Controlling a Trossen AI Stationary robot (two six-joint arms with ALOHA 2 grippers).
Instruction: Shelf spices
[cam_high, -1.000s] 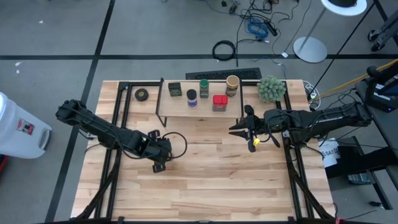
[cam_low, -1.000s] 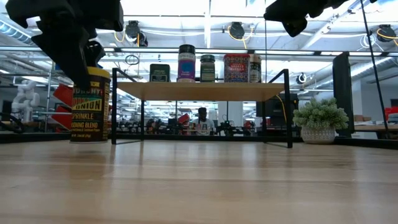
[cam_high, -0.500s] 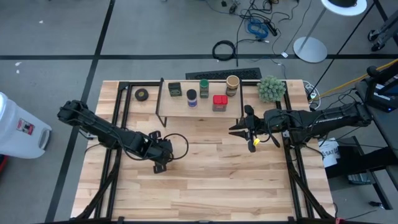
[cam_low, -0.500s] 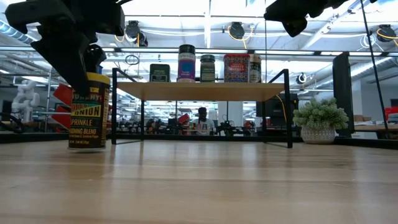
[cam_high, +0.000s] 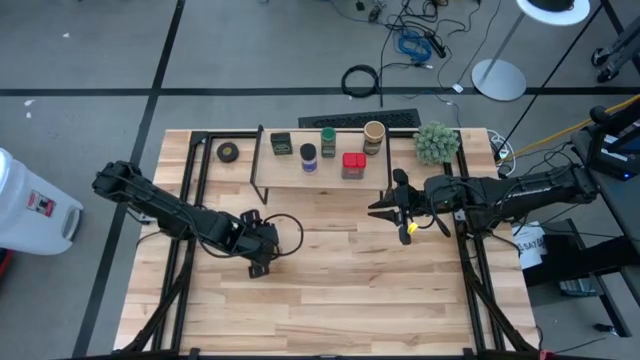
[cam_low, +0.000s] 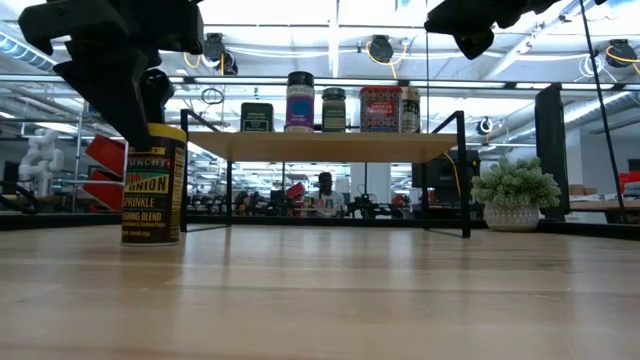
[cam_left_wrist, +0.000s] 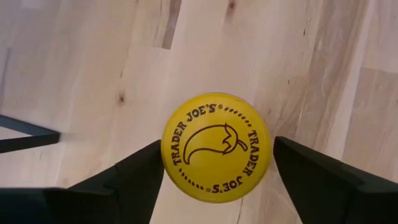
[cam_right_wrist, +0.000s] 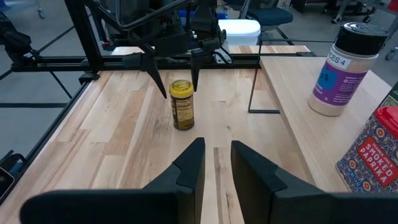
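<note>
In the high view, five spice containers (cam_high: 329, 142) stand on the shelf (cam_high: 320, 170) at upper centre, a sixth jar (cam_high: 257, 243) below-left on the table (cam_high: 340, 290).

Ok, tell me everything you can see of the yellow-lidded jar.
The yellow-lidded jar stands upright on the table, in front of the shelf and not on it. It is a small cylinder with a dark label in yellow lettering and a round yellow lid printed with a pepper emblem. The left gripper hangs over it, fingers open on either side of the lid; both are close to the rim.
</note>
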